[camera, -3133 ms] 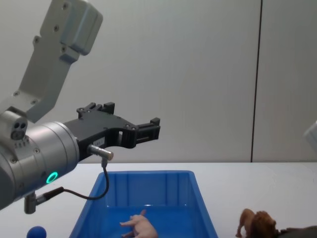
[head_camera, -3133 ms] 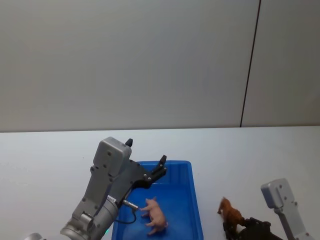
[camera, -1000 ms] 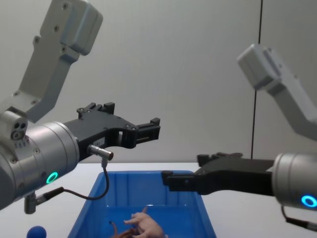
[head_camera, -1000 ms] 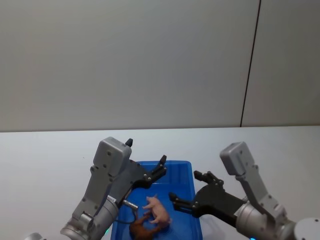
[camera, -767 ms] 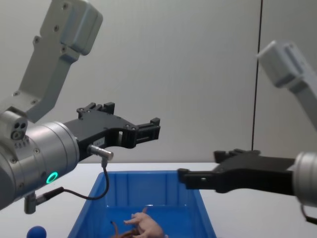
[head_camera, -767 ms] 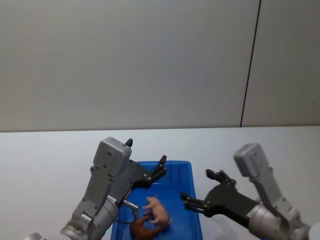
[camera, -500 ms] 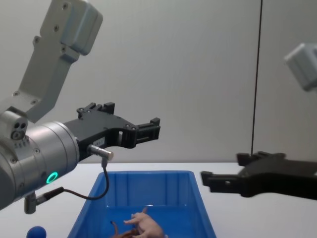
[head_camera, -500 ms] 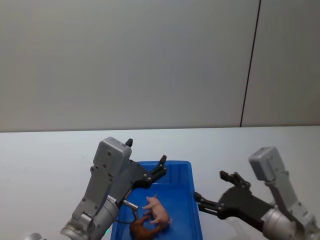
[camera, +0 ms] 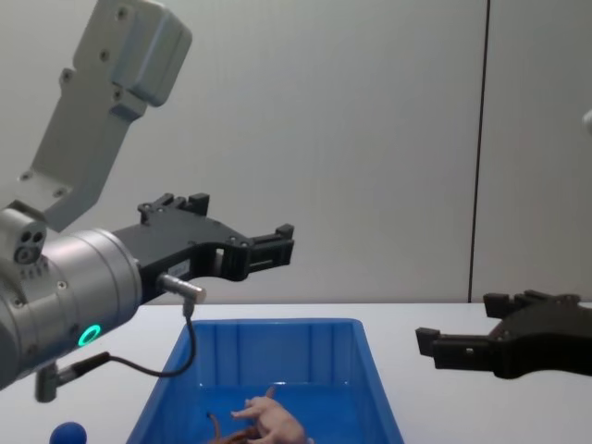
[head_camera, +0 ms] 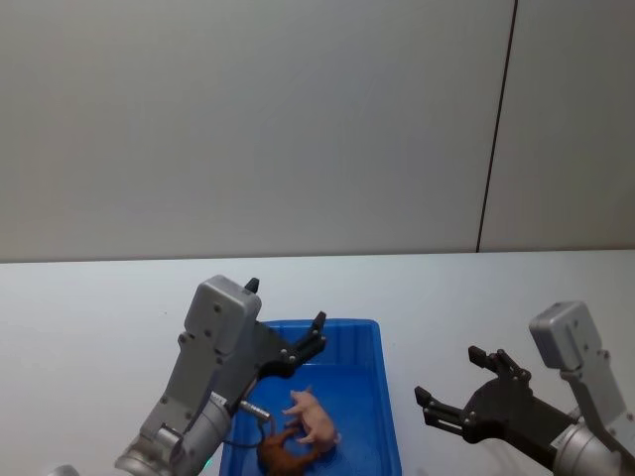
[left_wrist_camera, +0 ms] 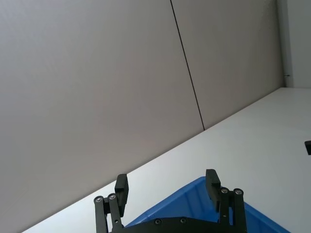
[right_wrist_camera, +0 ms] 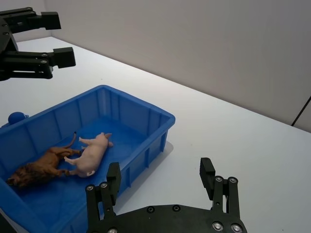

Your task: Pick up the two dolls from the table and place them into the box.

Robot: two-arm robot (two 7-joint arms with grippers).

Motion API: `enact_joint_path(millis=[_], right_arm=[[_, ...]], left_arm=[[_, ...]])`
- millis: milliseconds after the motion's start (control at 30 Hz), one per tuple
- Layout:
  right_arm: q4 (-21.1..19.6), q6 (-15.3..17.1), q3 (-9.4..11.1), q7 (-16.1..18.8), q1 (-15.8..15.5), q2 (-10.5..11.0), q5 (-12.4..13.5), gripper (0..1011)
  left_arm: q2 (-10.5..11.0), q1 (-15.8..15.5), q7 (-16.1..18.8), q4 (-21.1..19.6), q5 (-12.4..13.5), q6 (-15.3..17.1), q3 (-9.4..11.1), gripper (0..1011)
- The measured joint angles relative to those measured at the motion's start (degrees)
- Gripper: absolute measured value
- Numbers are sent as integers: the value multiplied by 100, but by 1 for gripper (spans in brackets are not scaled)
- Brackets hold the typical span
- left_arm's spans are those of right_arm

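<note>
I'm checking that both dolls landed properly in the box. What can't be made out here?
Lion: head view, partly cut by the bottom edge; chest view, mostly below it.
Box interior: left wrist view, hidden behind the left gripper.
Blue ball: chest view, clipped by the bottom edge.

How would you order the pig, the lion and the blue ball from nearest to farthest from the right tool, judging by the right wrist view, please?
From the open right tool, beside the box:
1. Pig, in the box, on this tool's side.
2. Lion, in the box, just beyond the pig.
3. Blue ball, on the table past the box's far wall.
</note>
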Motion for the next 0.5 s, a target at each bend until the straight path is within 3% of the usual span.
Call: enact_joint_path(millis=[300,500], right_arm=[[-45,-10,35,-37,-61,68,36,1001],[-59,-15,48,-51,-85,94,47,1001]], left_arm=[[193,243,369,-293,110,293,-44,1003],[455,559,779,-579,43,510,-118,1003]])
